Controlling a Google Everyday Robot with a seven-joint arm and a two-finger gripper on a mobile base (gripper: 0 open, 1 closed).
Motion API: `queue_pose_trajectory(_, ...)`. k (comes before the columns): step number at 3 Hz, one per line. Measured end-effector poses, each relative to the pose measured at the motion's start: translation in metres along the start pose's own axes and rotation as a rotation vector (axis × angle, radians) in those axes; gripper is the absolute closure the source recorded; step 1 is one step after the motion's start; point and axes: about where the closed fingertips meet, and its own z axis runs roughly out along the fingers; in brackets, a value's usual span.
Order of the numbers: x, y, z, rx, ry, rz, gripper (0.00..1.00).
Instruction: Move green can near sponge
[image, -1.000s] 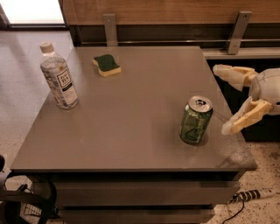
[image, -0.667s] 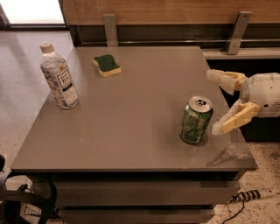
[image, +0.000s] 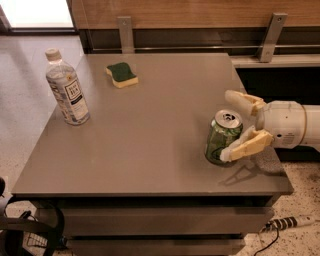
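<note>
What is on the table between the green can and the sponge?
Nothing: in the camera view only bare table top lies between green can and sponge. The gripper flanks the can at right.

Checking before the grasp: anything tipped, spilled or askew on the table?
Nothing stands out. The green can and the bottle stand upright, the sponge lies flat, no spill shows. The gripper brackets the can, open.

Looks down; pincer at right

Tan claw at rt, wht wrist
</note>
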Motion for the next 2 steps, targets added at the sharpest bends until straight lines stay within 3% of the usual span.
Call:
queue_pose_trajectory(1, 0.0073, 0.0031, 0.0035, 0.046, -0.05, -0.035, 0.12)
queue_pose_trajectory(2, 0.0075, 0.0044, 0.0044, 0.055, -0.057, -0.057, 0.35)
